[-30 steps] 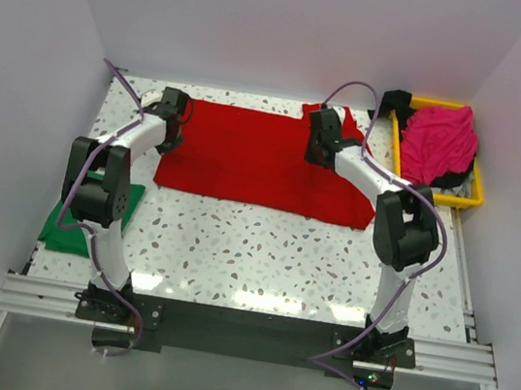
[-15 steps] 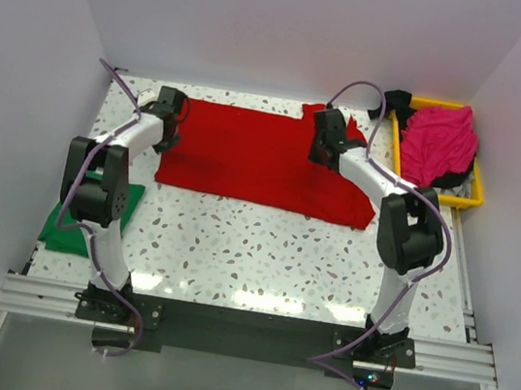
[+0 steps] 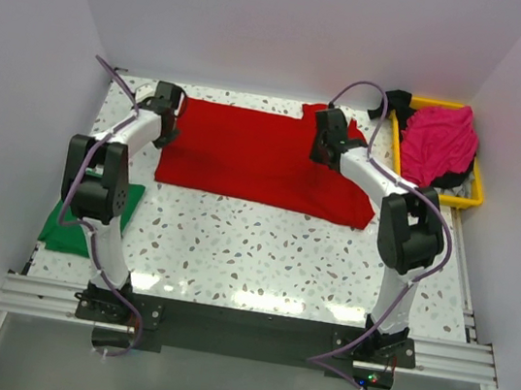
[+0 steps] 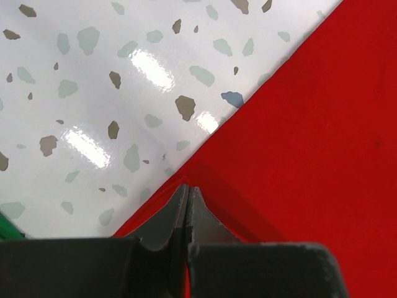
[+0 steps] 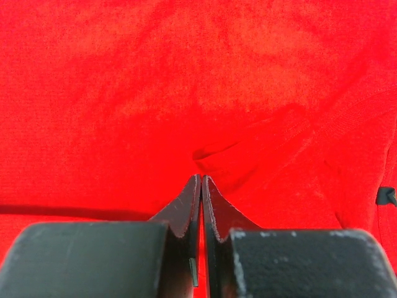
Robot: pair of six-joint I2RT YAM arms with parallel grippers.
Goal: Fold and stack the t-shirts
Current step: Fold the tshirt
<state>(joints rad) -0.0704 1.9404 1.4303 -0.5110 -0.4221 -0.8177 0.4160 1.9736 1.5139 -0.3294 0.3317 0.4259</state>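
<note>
Found bright red cloth t-shirt [image 3: 247, 154] spread flat, far middle of speckled white table [image 3: 263, 244]. Left edge nipped by clenched left gripper [image 4: 188, 192]; puckered cloth near right side pinched by right gripper [image 5: 201, 183]. Noted green cloth t-shirt [image 3: 64, 229] at near left edge, magenta-pink cloth t-shirt [image 3: 438, 141] heaped in yellow plastic tray [image 3: 476, 195], far right corner.

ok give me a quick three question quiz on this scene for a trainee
1. True or false: the pink shirt lies in the tray.
2. Fill in: the green shirt lies beside the ___ arm.
3. The left fingers and right fingers are shut on which? A green shirt, B red shirt, C pink shirt.
Key: 1 true; 2 left; 3 B.
</note>
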